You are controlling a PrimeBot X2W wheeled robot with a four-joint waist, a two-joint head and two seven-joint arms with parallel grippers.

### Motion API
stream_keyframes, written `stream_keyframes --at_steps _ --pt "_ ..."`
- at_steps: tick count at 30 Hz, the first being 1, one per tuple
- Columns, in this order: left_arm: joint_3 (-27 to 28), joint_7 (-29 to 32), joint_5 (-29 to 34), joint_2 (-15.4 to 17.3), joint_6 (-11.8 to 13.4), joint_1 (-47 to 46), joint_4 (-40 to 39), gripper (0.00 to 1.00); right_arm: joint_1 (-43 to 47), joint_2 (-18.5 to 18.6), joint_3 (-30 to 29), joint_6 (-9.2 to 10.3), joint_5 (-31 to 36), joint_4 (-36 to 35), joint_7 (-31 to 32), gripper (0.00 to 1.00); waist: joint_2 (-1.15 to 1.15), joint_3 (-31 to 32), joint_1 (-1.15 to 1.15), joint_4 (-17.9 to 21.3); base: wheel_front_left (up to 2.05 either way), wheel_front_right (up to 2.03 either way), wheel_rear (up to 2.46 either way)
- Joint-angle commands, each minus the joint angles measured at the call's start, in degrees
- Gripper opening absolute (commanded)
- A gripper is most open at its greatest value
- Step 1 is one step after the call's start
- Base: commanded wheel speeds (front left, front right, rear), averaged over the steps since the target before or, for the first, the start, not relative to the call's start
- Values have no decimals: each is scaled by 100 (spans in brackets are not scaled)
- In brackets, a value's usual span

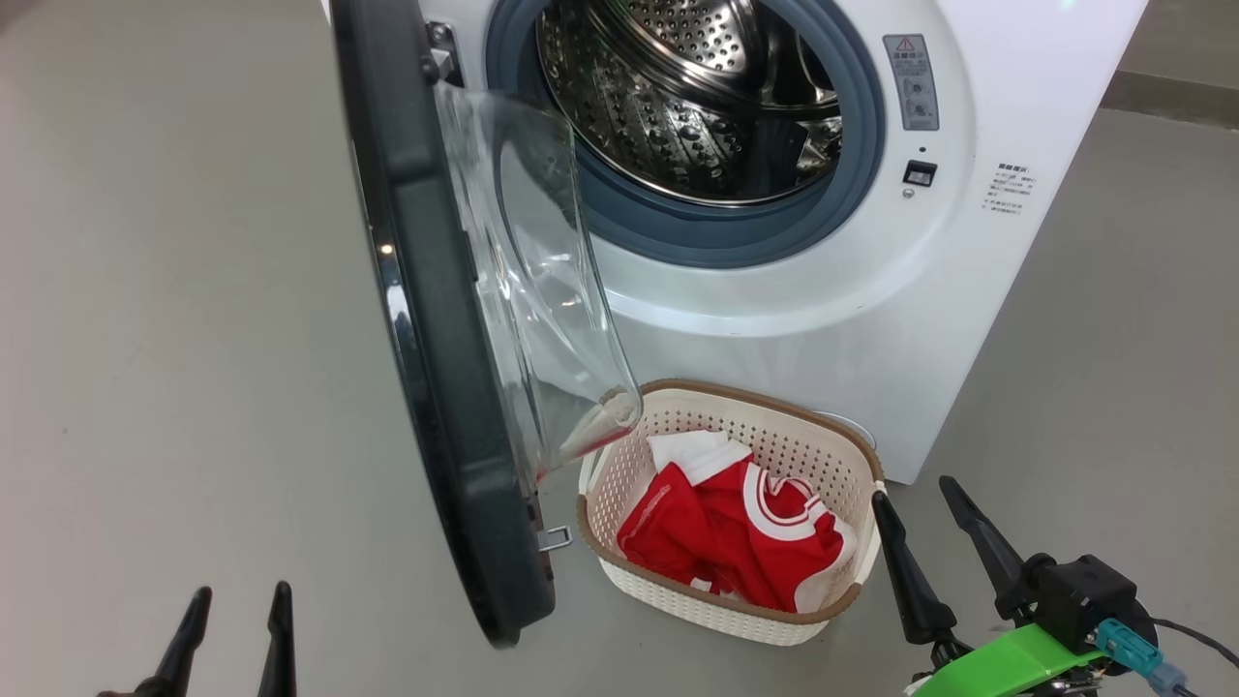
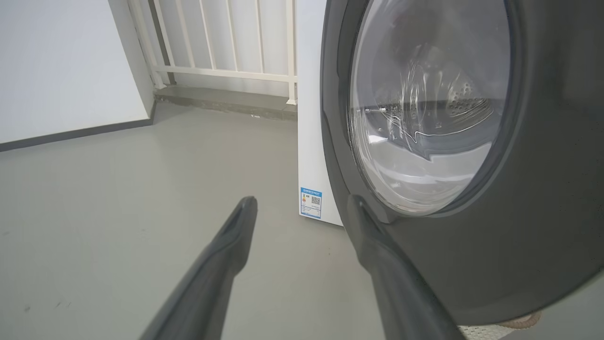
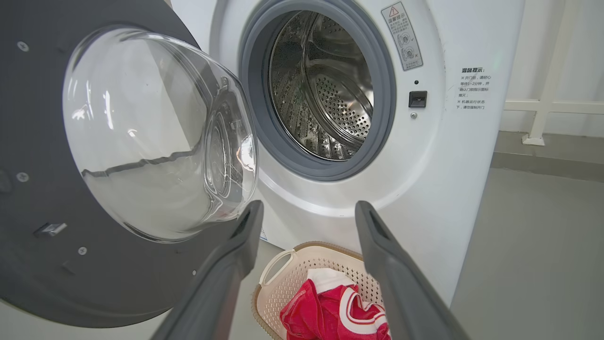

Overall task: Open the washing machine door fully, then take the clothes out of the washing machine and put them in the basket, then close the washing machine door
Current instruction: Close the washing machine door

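The white washing machine (image 1: 852,290) stands ahead, its steel drum (image 1: 687,87) showing no clothes inside. Its door (image 1: 436,319), black-rimmed with a bulging glass bowl (image 1: 542,290), stands swung out edge-on toward me. Red and white clothes (image 1: 745,532) lie in the cream basket (image 1: 658,455) on the floor below the opening. My left gripper (image 1: 237,620) is open and empty, low and left of the door; in the left wrist view its right fingertip (image 2: 363,212) lies by the door's (image 2: 495,245) outer rim. Open and empty too, my right gripper (image 1: 924,499) stands just right of the basket (image 3: 283,283).
Grey floor (image 1: 174,339) stretches to the left of the door and to the right of the machine. A white wall (image 2: 61,66) and a pale railing (image 2: 226,42) stand behind the machine. A blue label (image 2: 310,202) marks its lower side corner.
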State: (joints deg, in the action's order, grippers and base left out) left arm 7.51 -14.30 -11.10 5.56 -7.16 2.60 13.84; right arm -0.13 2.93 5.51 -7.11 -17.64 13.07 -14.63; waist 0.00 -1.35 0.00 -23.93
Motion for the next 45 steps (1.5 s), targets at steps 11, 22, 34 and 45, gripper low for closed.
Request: stream_keyframes --at_steps 11,22,34,45 --pt "250 -70 127 8 -33 -48 1 100 -41 -4 72 -37 -26 -64 -37 100 0 25 0 22 0 0 0" --pt "249 -70 178 -7 -33 -33 -26 100 -12 -4 100 -37 -58 -59 -37 100 0 81 0 27 0 0 0" --pt "-285 -70 -1531 385 -33 -354 133 0 6 -5 120 -37 -62 -62 -37 100 0 79 0 59 0 0 0" --pt "-572 264 -7048 1513 -33 -1018 -789 0 -39 -5 86 -37 -56 -92 -37 100 0 -102 0 208 0 0 0"
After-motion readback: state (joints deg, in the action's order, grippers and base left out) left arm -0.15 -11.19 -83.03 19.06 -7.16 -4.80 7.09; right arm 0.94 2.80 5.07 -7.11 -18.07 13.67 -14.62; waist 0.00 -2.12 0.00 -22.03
